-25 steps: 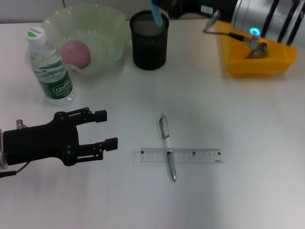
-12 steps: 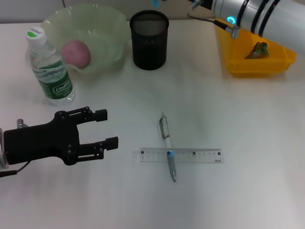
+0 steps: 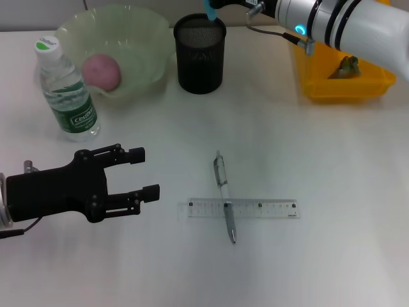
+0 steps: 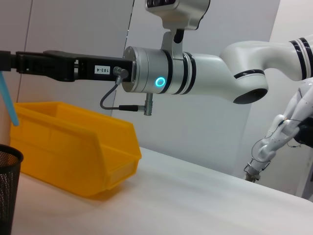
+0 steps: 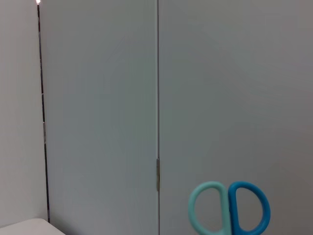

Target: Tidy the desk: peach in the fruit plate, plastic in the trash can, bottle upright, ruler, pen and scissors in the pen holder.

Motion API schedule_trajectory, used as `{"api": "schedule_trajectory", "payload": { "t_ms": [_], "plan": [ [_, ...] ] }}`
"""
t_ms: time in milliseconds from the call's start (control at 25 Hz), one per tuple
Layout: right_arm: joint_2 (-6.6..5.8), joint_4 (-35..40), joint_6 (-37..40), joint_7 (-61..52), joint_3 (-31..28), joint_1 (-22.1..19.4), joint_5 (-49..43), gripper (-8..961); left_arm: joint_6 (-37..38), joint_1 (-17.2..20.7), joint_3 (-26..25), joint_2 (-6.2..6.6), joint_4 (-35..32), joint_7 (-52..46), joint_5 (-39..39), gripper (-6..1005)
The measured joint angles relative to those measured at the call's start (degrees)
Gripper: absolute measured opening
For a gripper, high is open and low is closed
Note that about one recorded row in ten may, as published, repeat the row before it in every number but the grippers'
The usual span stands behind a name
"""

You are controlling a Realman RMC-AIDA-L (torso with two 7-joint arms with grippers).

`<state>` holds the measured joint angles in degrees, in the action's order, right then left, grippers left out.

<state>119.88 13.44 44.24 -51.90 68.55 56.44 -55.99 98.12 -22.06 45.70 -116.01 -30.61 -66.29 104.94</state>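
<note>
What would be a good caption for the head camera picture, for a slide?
Right arm holds blue scissors over the black pen holder; pen and ruler wait crossed beside the idle left gripper.

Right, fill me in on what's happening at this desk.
The right arm reaches over the black mesh pen holder, with the blue scissors at its rim; its gripper is out of view. The left gripper hovers open and empty, low over the table. The peach lies in the fruit plate, the bottle stands upright, and the pen lies across the ruler.

A robotics lab: a bare white desk [image 3: 332,166] against plain grey wall panels [image 5: 98,107], with a yellow parts bin [image 4: 73,147].
</note>
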Motion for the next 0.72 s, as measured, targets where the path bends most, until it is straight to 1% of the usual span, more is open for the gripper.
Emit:
{"api": "schedule_trajectory", "payload": {
  "t_ms": [480,720],
  "plan": [
    [-0.01,-0.08,-1.06,-0.34,-0.32,0.05,0.08,261,0.04,0.01,0.01,-0.17,-0.42,-0.09,-0.04,786],
    [0.00,0.26,-0.73,-1.83,-0.14,-0.31,0.10,481,0.09,0.01,0.07,-0.18,-0.50,-0.20,-0.08,786]
  ]
}}
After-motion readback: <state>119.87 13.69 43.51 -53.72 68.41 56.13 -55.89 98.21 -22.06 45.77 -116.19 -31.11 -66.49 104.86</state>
